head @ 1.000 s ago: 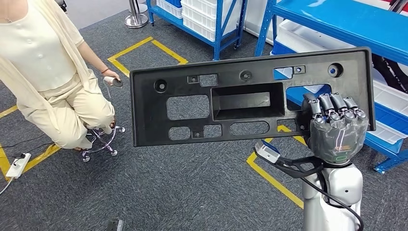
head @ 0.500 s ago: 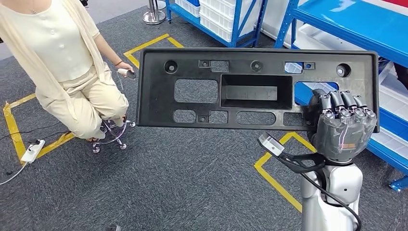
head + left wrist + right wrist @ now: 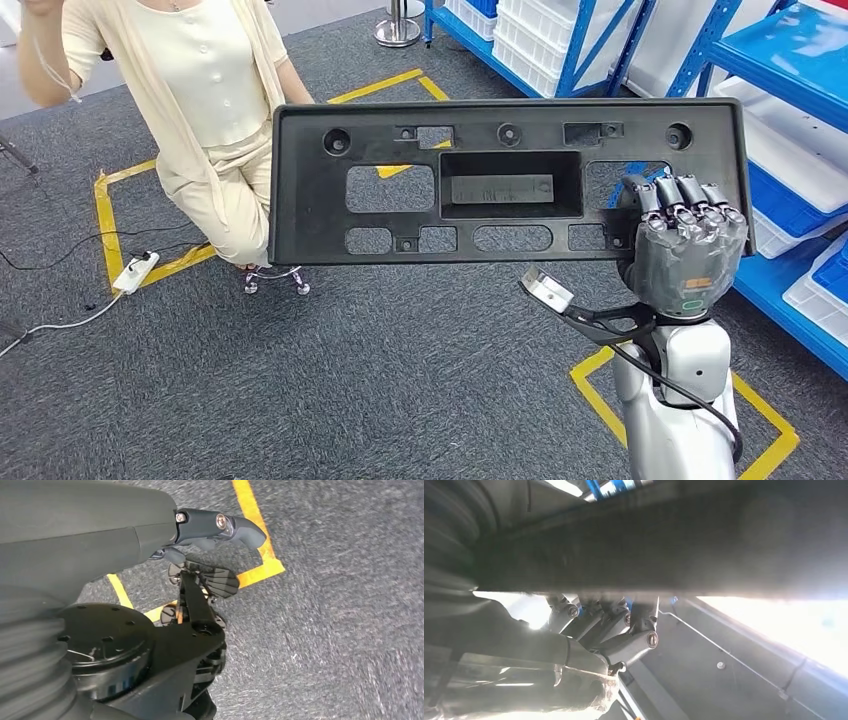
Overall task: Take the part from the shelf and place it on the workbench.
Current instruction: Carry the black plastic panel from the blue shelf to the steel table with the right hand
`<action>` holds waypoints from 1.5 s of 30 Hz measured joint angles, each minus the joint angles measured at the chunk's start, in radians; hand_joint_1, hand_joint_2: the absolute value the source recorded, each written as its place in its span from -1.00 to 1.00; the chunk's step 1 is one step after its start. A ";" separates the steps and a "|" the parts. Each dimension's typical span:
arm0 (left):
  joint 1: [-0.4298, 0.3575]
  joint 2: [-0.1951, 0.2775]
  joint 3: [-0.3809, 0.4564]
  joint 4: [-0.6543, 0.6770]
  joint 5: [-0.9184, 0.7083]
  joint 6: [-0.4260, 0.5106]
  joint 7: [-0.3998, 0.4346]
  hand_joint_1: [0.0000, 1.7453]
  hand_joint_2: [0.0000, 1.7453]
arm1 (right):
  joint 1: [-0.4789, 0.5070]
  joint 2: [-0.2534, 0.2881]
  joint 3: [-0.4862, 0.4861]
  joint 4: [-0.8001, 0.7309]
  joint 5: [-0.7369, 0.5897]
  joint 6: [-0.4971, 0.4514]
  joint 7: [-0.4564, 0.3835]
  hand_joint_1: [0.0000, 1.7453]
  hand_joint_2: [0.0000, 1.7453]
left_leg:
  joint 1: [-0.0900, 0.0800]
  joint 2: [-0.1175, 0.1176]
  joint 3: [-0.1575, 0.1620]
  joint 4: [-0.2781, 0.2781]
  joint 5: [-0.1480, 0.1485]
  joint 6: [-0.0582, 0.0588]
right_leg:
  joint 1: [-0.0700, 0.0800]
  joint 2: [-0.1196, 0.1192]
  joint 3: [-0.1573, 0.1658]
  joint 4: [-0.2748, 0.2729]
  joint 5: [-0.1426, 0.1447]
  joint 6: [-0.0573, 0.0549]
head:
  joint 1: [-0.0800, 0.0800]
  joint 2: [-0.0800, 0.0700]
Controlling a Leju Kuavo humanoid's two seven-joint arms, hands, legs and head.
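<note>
The part (image 3: pixel 310 180) is a long black plastic panel with several cut-outs, held up level in front of me in the head view. My right hand (image 3: pixel 685 250) grips its right end, fingers curled onto the panel's face at the right-hand cut-out. In the right wrist view the part's dark underside (image 3: pixel 674 540) runs across, with my right hand (image 3: pixel 589 640) curled onto it. My left hand (image 3: pixel 210 530) hangs over the grey carpet with its thumb out, holding nothing.
A person in cream clothes (image 3: pixel 215 90) sits on a stool (image 3: pixel 275 280) just behind the part's left end. Blue shelving (image 3: pixel 790 60) with white bins (image 3: pixel 530 30) stands to the right and behind. Yellow floor tape (image 3: pixel 105 220) and a power strip (image 3: pixel 135 272) lie on the carpet.
The whole view has swung left, so the person and shelves sit further right in the picture. The part stays in my right hand and has levelled out.
</note>
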 joint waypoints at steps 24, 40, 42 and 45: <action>0.002 0.019 0.017 0.002 0.013 0.018 0.016 -1.00 1.00 | -0.034 -0.036 0.012 0.068 -0.001 0.010 0.000 1.00 1.00 | -0.012 0.076 0.012 -0.023 0.017 0.046 | 0.024 -0.035 -0.102 0.263 -0.130 -0.033 | -0.007 0.000; 0.011 0.023 0.024 0.003 0.016 0.024 0.033 -1.00 1.00 | -0.058 -0.086 0.054 0.079 0.000 0.105 0.169 1.00 1.00 | 0.006 0.101 -0.165 0.310 -0.126 -0.014 | 0.014 -0.067 0.006 0.002 -0.002 -0.037 | -0.016 0.000; 0.011 0.023 0.025 0.003 0.017 0.024 0.033 -1.00 1.00 | -0.071 -0.109 0.087 0.079 0.000 0.121 0.218 1.00 1.00 | 0.005 0.111 -0.132 0.240 -0.075 -0.006 | 0.019 -0.088 0.010 0.002 -0.005 -0.041 | -0.016 0.000; 0.008 0.024 0.026 0.003 0.018 0.025 0.033 -1.00 1.00 | -0.087 -0.136 0.124 0.078 0.000 0.127 0.251 1.00 1.00 | -0.010 0.172 -0.031 0.050 -0.008 0.014 | 0.027 -0.116 0.017 0.001 -0.012 -0.039 | -0.016 0.000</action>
